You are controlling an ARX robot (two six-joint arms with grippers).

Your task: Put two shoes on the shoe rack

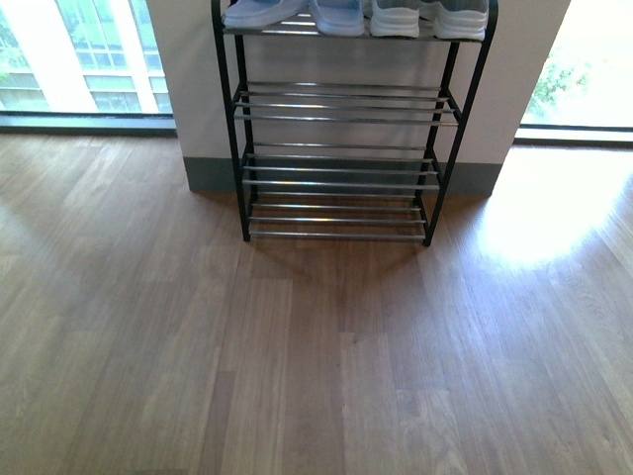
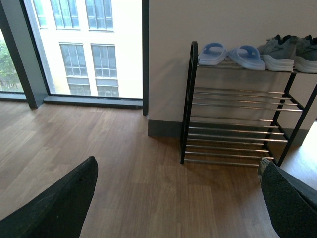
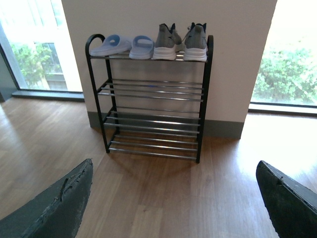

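Observation:
The shoe rack (image 1: 341,104) (image 2: 237,106) (image 3: 153,89) stands against the white wall, black frame with chrome bars. On its top tier sit two pale blue slide sandals (image 3: 121,46) (image 2: 230,53) (image 1: 297,14) at the left and two grey sneakers (image 3: 181,42) (image 2: 290,52) (image 1: 430,18) at the right. The lower tiers hold nothing. My left gripper (image 2: 178,171) is open over bare wood floor, well short of the rack. My right gripper (image 3: 173,171) is also open above the floor in front of the rack, with nothing between its fingers (image 3: 59,203).
Wooden plank floor (image 1: 316,356) stretches in front of the rack. Floor-to-ceiling windows (image 1: 79,54) (image 1: 593,59) flank the wall section. A grey skirting board (image 1: 208,173) runs behind the rack's feet. Neither arm shows in the front view.

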